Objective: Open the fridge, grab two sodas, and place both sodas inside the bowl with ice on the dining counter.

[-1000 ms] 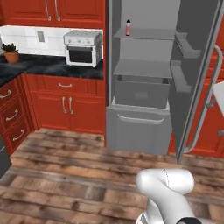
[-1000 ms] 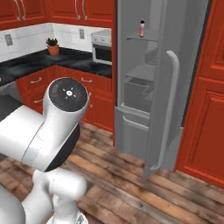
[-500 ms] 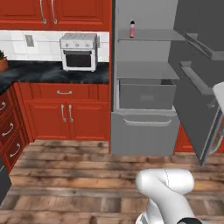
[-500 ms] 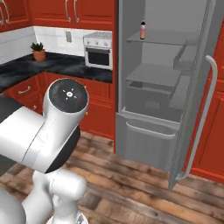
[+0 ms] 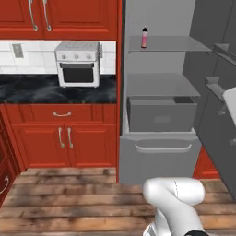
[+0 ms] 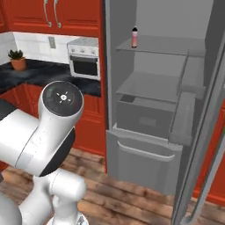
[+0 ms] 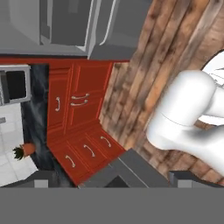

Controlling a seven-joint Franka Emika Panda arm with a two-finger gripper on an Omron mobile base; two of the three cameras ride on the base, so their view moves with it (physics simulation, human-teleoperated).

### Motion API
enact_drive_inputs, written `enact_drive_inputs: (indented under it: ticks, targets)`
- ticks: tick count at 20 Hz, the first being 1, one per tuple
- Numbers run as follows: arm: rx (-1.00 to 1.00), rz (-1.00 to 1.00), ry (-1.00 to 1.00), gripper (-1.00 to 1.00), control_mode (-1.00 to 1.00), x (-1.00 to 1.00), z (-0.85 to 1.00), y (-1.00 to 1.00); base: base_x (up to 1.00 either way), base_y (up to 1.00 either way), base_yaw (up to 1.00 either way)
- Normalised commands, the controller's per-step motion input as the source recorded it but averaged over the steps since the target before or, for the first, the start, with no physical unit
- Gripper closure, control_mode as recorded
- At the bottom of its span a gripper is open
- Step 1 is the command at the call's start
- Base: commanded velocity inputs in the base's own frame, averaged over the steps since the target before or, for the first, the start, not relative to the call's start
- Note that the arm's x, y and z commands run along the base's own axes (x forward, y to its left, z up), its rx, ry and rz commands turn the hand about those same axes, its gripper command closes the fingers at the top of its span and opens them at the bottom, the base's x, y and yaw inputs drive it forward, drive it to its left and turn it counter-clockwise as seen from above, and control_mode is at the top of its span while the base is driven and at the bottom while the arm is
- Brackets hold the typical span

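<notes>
Red cabinets (image 5: 64,138), toaster oven (image 5: 77,63) beside fridge (image 5: 159,115)

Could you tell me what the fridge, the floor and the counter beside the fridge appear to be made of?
Fridge: matte grey metal by its flat uniform sheen, though painted plastic is possible. Floor: weathered wooden planks, showing grain and seams. Counter: black marble-like stone with pale veins, seemingly polished.
</notes>
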Motion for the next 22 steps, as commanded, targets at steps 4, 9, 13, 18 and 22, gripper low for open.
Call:
enact_drive_inputs:
  ticks: [4, 9, 13, 18, 22]
  targets:
    - [0.00, 0.00, 0.00, -1.00, 1.00, 0.00, 0.00, 0.00, 0.86, 0.03, -0.16]
    - [0.00, 0.00, 0.00, -1.00, 1.00, 0.00, 0.00, 0.00, 0.79, 0.06, -0.23]
    - [0.00, 0.00, 0.00, -1.00, 1.00, 0.00, 0.00, 0.00, 0.70, 0.05, -0.26]
    - [0.00, 0.00, 0.00, -1.00, 1.00, 0.00, 0.00, 0.00, 0.65, 0.18, -0.23]
    - [0.00, 0.00, 0.00, -1.00, 1.00, 0.00, 0.00, 0.00, 0.73, 0.00, -0.16]
